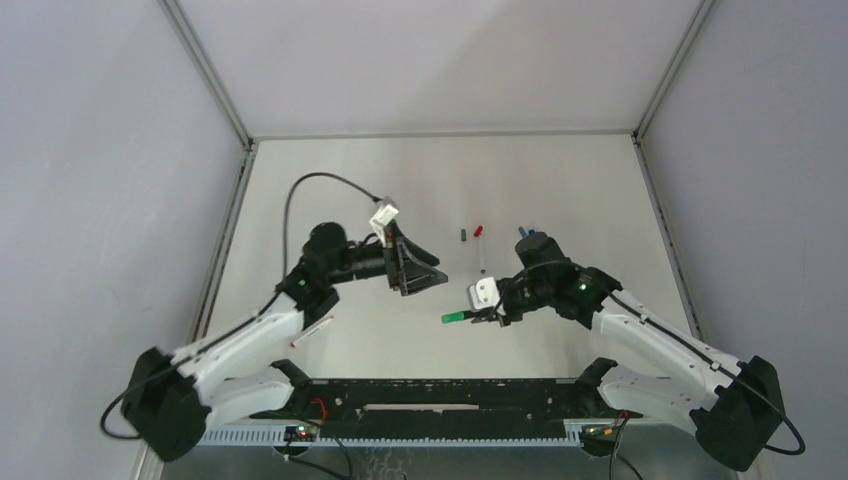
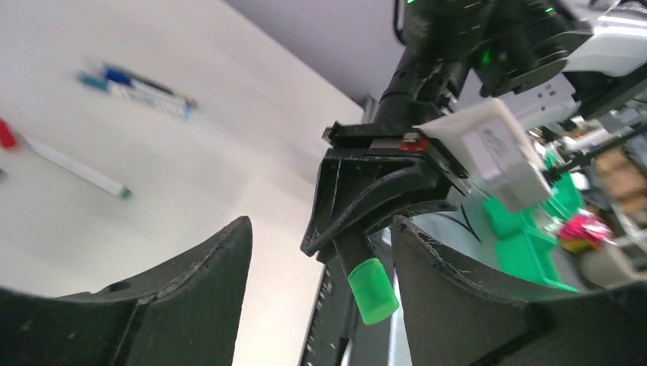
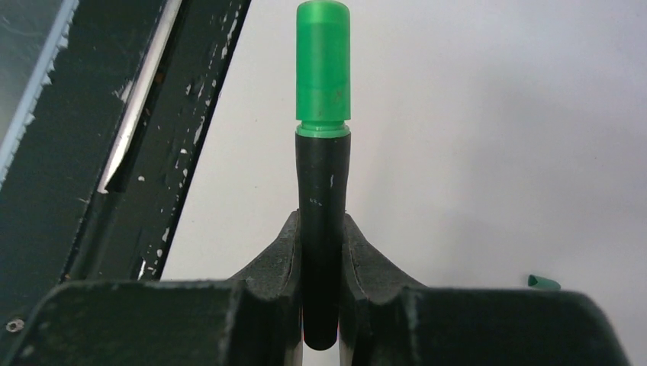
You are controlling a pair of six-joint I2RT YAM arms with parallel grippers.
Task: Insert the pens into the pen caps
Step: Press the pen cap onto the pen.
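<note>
Black pen [image 3: 322, 175] clamped level in right hand [image 3: 322, 229]; left hand [image 2: 320, 252] spread opposite.

The bench [image 1: 420, 180] is a plain white surface enclosed on three sides by grey walls [image 1: 100, 150]. Metal frame struts [image 1: 208, 70] rise from its far corners. A black mounting rail [image 1: 440, 395] spans the near edge, its paint chipped white in places (visible close up in the right wrist view). Off the bench, green bins [image 2: 534, 255] and a pink item [image 2: 584, 227] appear, blurred.
</note>
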